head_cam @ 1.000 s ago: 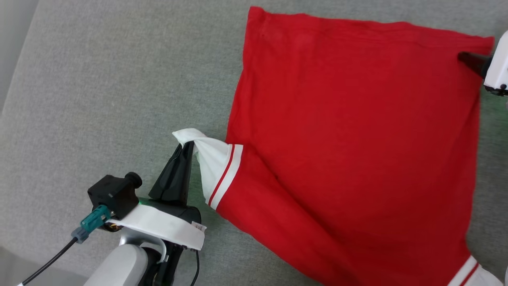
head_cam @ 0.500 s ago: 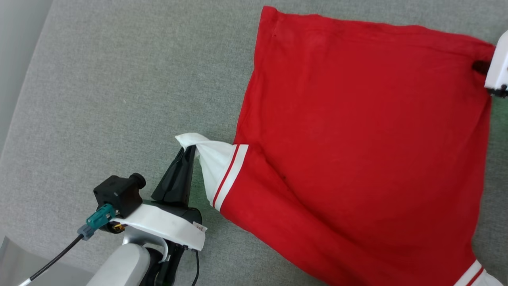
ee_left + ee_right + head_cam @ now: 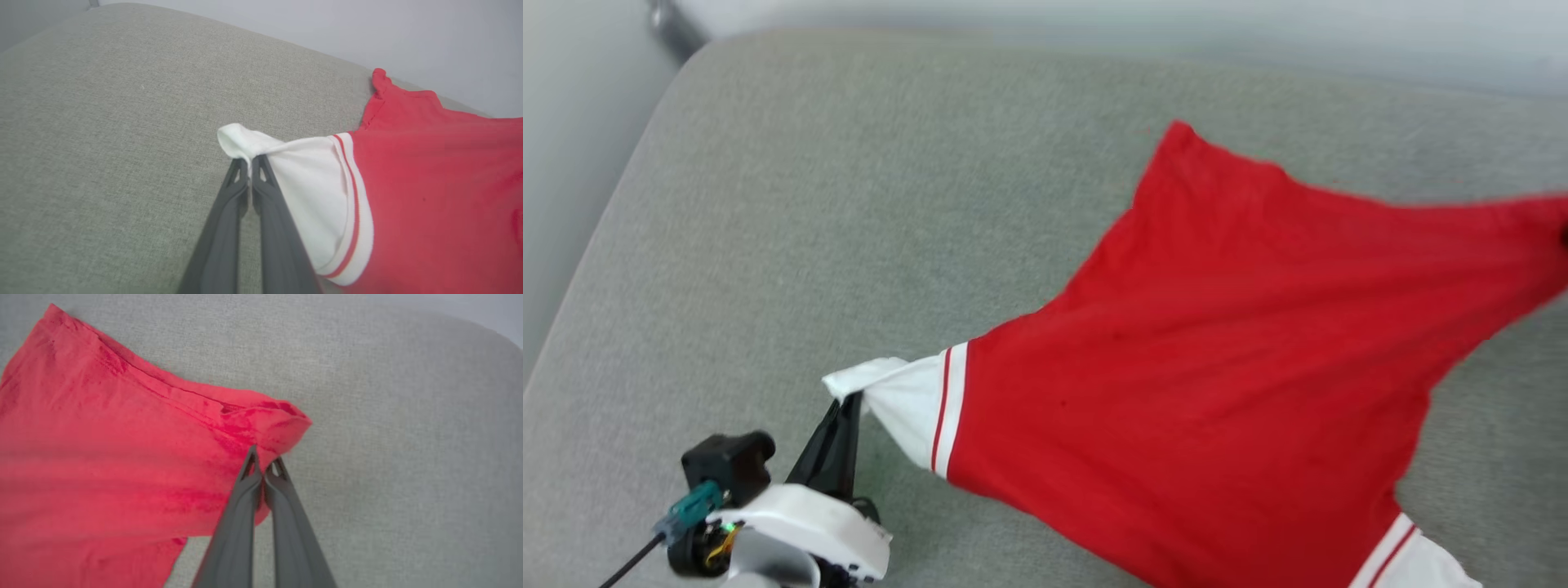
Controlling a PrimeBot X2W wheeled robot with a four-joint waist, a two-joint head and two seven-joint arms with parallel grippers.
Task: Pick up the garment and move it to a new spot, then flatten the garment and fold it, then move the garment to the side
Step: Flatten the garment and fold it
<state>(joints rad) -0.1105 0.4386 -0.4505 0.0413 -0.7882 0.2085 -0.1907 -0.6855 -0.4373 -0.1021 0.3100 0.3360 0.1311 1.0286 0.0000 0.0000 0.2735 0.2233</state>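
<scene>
1. The garment (image 3: 1176,392), a red jersey shirt, sits on the right half of the grey upholstered surface (image 3: 849,204). It is pulled out between the two grippers.
2. In the head view its long axis runs on a slant, from the white sleeve (image 3: 898,400) at lower left up to the red hem corner (image 3: 286,416) at the right edge.
3. A free hem corner (image 3: 1176,131) points toward the far edge of the surface. The second white sleeve (image 3: 1413,563) lies at lower right.
4. The left gripper (image 3: 849,400) has its fingers pressed together on the tip of the white sleeve.
5. The right gripper (image 3: 265,463) has its fingers pinched onto the bunched red hem corner.
6. A second ago the shirt lay as a broad, flat square. Now its middle is drawn into a taut, narrowed band with folds running along the pull.
7. The head camera has shifted, so the far edge of the surface and the pale wall beyond it are in view.
</scene>
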